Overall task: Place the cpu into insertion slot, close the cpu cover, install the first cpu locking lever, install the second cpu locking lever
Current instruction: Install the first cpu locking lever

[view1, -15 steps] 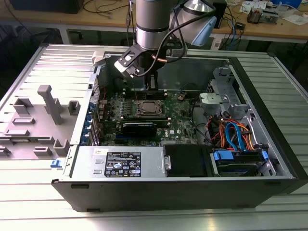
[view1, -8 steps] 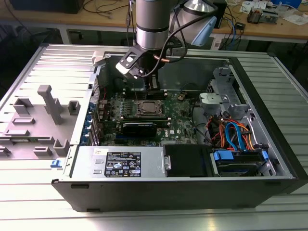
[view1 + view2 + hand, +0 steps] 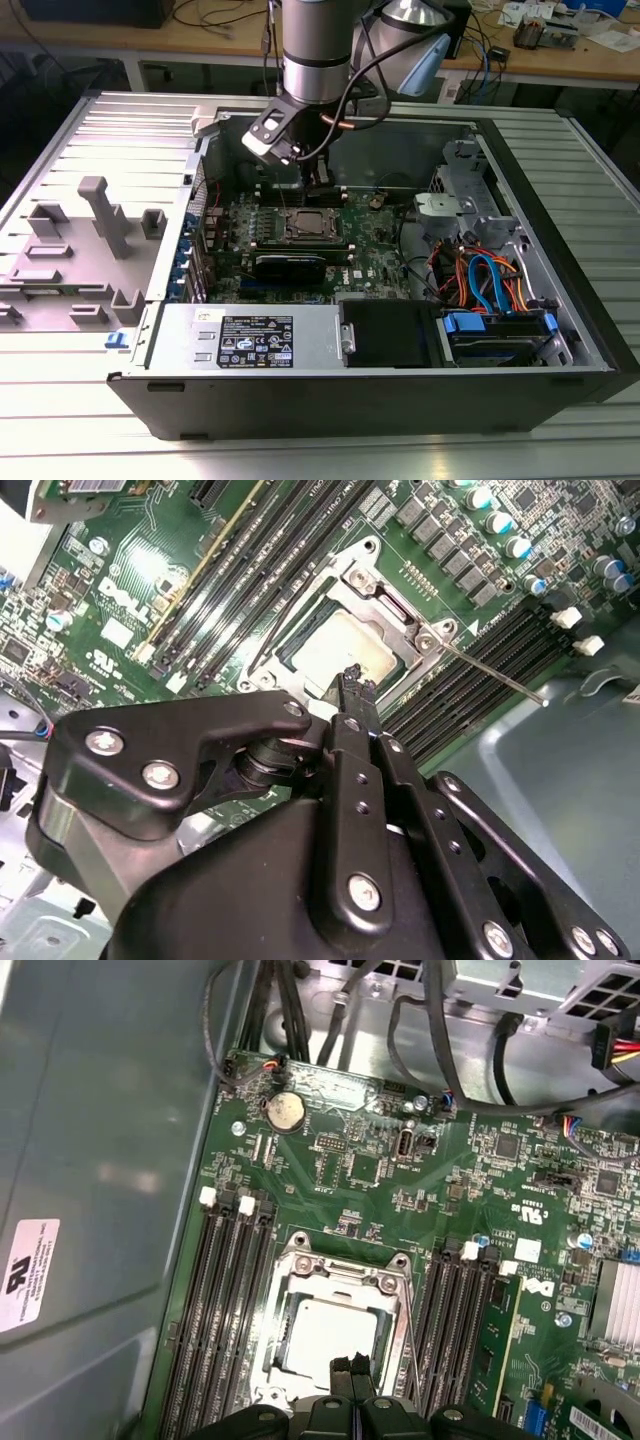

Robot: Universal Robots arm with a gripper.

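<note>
Ribbed silver metal table (image 3: 60,420) underneath, cluttered wooden benches (image 3: 560,60) behind, and on it the open black computer case (image 3: 400,400) with its green motherboard (image 3: 400,1180) exposed. The grey robot arm (image 3: 318,50) hangs over the board. The black gripper (image 3: 352,1363) has its jaws pressed together on nothing, and its tips are poised right at the edge of the socket in both wrist views.

The small flat square silver-grey cpu (image 3: 330,1335) is sitting in the dark-rimmed square insertion slot (image 3: 283,1335), between the banks of long black memory slots (image 3: 215,1290). The thin silver metal frame of the cpu cover (image 3: 345,1270) lies down around it, with the chip showing through the cut-out. One thin wire locking lever (image 3: 490,675) angles out over the memory slots (whether it is latched, I cannot tell). The other, a bent wire lever (image 3: 275,630), runs along the opposite side.
</note>
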